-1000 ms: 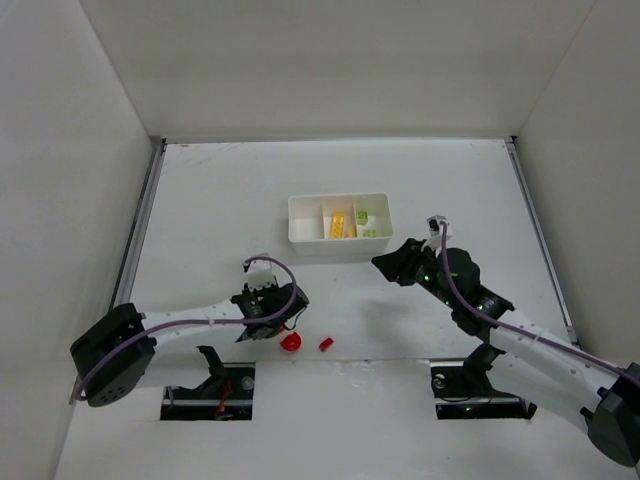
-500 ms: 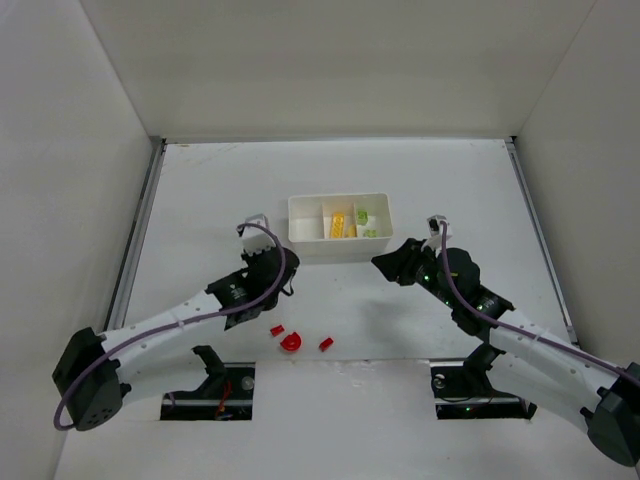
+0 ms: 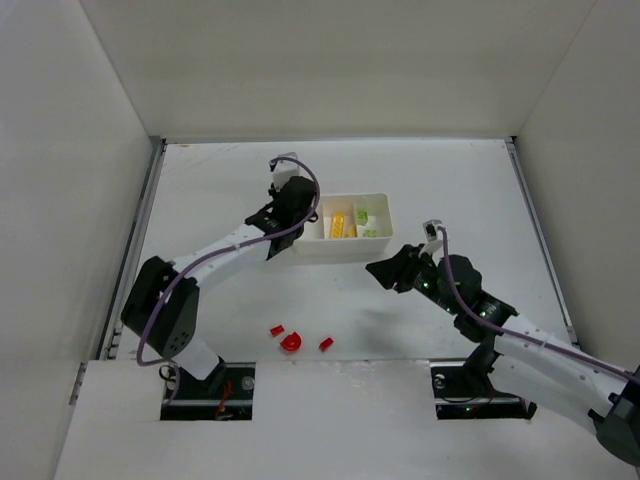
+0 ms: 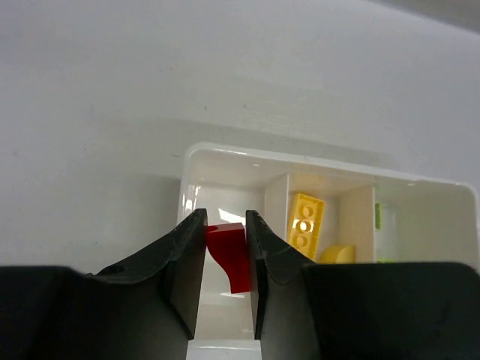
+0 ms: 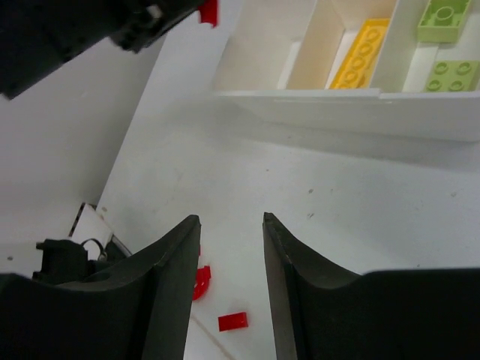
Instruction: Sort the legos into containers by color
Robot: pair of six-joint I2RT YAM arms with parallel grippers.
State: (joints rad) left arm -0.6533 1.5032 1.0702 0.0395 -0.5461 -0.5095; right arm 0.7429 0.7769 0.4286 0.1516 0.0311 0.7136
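Over the left compartment (image 4: 217, 196) of the white tray (image 3: 340, 250), your left gripper (image 4: 225, 219) now hangs with its fingers clenched on a small red piece (image 4: 229, 256). A second ago that gripper was low at the near side of the table beside the loose red bits, so the arm has swung the piece all the way up to the tray. The piece is not yet in: it sits pinched between the fingers, above the compartment floor, which looks bare. The middle compartment holds the yellow brick (image 4: 306, 222) and the right one the green pieces (image 5: 453, 75), so the left cell is the fitting home for red. You probably only need to let go here, perhaps after lowering a little so the piece does not bounce out. Three red bits remain on the table: a half-round (image 3: 291, 342) and two small ones (image 3: 277, 329) (image 3: 326, 343), so more trips follow. Your right gripper (image 5: 231, 219) has barely shifted; it hovers just off the tray's near wall, fingers spread and holding nothing.
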